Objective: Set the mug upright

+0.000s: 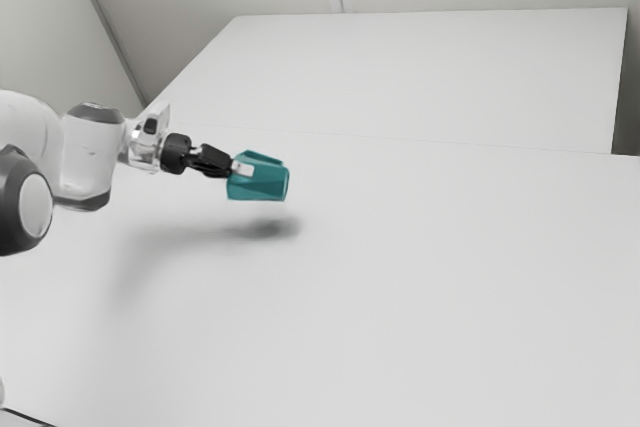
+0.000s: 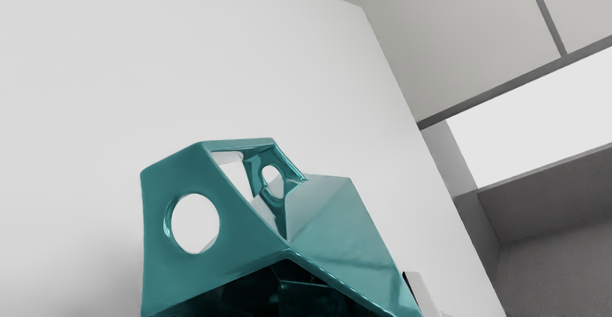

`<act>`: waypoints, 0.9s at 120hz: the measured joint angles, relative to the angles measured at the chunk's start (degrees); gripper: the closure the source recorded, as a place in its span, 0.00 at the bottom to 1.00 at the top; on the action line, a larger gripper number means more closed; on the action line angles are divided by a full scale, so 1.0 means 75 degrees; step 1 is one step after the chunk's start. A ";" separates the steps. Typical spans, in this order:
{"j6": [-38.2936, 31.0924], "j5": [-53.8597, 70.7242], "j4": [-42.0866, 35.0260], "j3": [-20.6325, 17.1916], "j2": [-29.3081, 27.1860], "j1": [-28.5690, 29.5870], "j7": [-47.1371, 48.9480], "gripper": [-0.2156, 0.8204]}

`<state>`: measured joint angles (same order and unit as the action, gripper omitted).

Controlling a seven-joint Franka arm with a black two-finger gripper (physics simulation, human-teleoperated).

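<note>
The black two-finger gripper [image 1: 238, 168] holds the teal mug [image 1: 262, 184] in the air, a little above and left of the middle of the exterior view. The mug is on its side, not upright, its open mouth toward the gripper and its angular handle [image 1: 263, 157] uppermost. In the wrist view, one pale fingertip [image 2: 424, 295] stands beside the mug's outer wall. A soft shadow [image 1: 268, 230] falls on the white table [image 1: 450, 277] below. The white arm [image 1: 90, 159] reaches in from the exterior view's left edge.
</note>
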<state>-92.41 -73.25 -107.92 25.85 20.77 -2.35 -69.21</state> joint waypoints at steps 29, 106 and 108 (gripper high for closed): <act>-0.1362 0.2520 0.0050 -0.0742 -0.0736 -0.0027 0.0990 0.97; -0.3345 0.7161 0.0914 -0.1980 -0.0523 -0.0012 0.3606 0.97; -0.3372 0.7196 0.0926 -0.1990 -0.0497 -0.0014 0.3650 0.97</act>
<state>-117.70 -19.28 -100.98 10.93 17.04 -2.46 -41.84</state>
